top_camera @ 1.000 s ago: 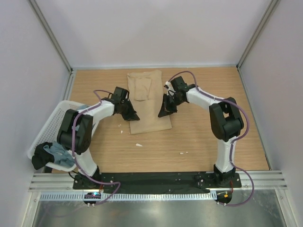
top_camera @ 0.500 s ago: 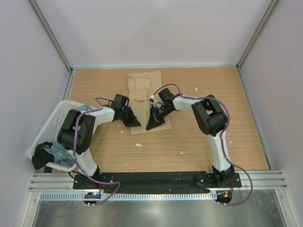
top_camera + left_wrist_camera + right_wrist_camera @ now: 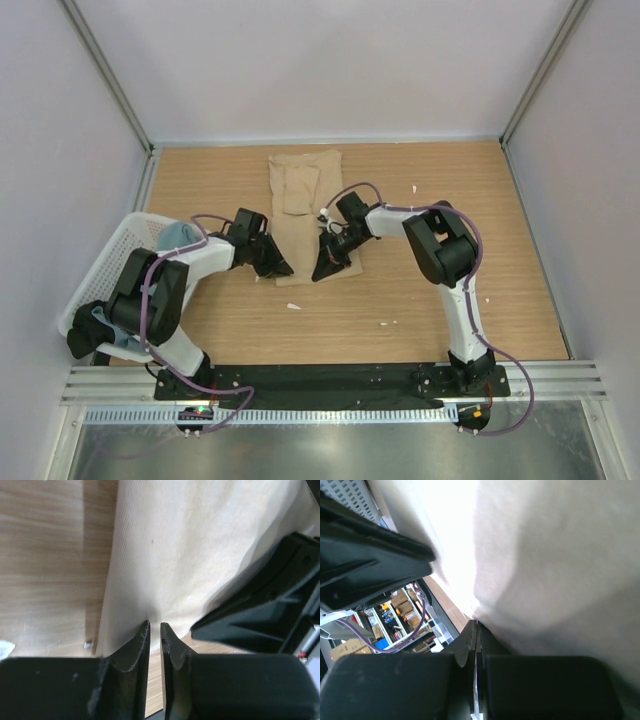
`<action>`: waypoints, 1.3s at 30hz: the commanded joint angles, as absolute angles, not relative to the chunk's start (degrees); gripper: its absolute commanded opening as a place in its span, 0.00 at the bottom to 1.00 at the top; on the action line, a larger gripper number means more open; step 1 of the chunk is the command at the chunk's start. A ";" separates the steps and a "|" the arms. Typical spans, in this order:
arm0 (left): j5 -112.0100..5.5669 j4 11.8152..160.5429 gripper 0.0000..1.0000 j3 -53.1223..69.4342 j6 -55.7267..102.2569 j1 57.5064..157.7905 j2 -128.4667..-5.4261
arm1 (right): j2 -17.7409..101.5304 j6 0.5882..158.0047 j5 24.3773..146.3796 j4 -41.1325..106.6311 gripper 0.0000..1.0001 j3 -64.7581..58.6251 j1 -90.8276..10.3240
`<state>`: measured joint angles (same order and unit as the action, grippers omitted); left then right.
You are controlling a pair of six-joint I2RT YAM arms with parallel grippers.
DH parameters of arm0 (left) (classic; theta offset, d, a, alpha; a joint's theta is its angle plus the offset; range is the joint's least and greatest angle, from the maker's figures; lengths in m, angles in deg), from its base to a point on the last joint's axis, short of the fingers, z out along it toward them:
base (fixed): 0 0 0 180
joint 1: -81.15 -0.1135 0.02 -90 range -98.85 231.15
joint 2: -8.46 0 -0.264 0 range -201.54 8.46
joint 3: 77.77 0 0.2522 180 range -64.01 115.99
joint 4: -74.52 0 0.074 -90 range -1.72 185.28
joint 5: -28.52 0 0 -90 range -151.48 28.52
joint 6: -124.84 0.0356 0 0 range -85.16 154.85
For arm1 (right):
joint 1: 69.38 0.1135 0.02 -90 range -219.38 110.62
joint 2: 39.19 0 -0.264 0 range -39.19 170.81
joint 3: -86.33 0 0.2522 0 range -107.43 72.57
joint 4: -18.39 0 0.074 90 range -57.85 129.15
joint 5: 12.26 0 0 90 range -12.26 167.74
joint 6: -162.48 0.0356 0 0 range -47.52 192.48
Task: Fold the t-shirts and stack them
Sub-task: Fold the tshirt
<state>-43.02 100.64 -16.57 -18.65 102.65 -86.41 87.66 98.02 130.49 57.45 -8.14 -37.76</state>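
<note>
Tan t-shirt [image 3: 303, 205] lies folded into a long strip on the worktop [image 3: 450, 250], toward the back. Left pincer [image 3: 284, 270] sits at its near left corner, jaws a narrow gap apart. Right pincer [image 3: 320, 272] is at the middle of the near edge, jaws pressed together with cloth at their tips.

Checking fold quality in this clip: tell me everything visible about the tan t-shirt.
The tan t-shirt, plain beige cloth, lies folded into a narrow strip on the wooden table, a smaller folded panel on its far half. The left gripper, jaws slightly apart, sits at its near-left edge; the shut right gripper seems to rest on the middle of its near edge.
</note>
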 commanded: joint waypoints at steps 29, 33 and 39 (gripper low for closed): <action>-50.85 105.07 0.10 -22.00 -13.59 103.30 -86.90 | 75.60 95.42 129.24 55.36 0.02 8.58 -51.96; -50.67 107.35 0.11 -20.69 -12.71 103.38 -83.83 | 70.08 94.81 125.48 57.81 0.02 12.27 -54.87; -51.38 115.61 0.38 -16.29 -12.70 104.35 -74.00 | 62.69 92.96 117.91 64.41 0.09 13.41 -56.99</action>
<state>-47.85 107.46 -18.87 -14.04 103.63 -80.38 68.38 94.70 122.58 61.26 12.65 -56.58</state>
